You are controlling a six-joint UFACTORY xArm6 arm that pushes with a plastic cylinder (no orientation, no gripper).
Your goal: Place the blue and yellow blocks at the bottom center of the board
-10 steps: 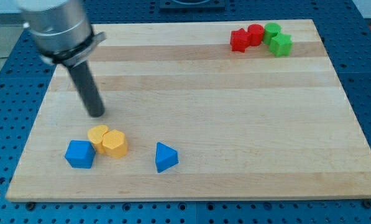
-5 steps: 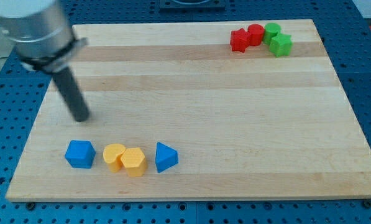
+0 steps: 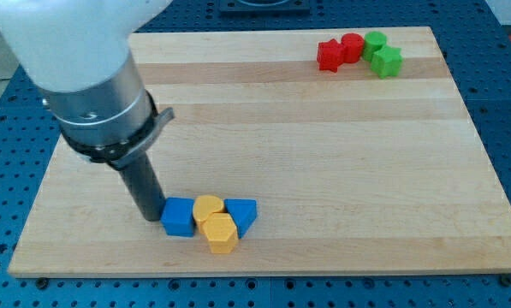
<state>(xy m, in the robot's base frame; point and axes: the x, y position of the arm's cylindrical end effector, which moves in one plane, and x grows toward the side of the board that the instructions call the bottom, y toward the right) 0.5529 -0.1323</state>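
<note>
Now, camera view: my tip sits on the wooden board at near left, touching the left side of the blue cube. No fingers here, just a plain rod, so nothing is clasped; it only presses against that block's side. Blue cube, yellow round block, yellow hexagonal block and blue triangular block are bunched in one tight cluster, each touching its neighbour, near the near edge, left of the board's middle. Yellow hexagonal one sits nearest the edge. Far right corner: red star-like block, red cylinder, green cylinder, green star-like block, packed together, well apart from the tip.
</note>
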